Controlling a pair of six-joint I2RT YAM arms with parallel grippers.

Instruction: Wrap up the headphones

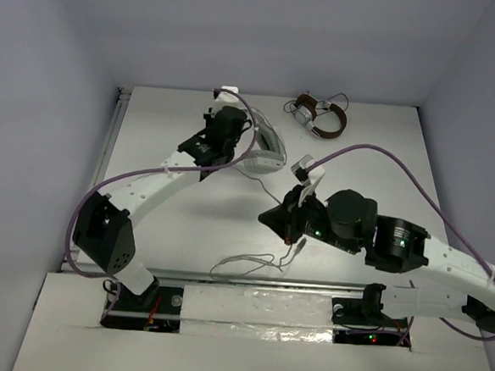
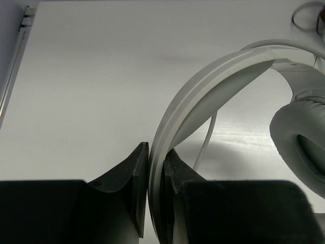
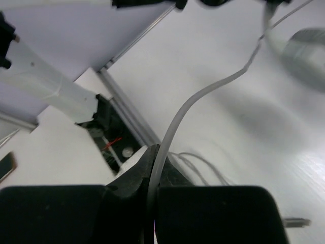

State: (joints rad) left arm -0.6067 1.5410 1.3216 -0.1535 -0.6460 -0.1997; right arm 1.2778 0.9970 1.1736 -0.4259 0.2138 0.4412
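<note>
Left jaws clamp the headband; right jaws are closed tight on the cable. Risk: the thin cable may slip out, or snag during winding.

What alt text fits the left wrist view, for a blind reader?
The left gripper is shut on the headband of the white headphones. One padded earcup shows at right, the thin cable behind the band.
</note>
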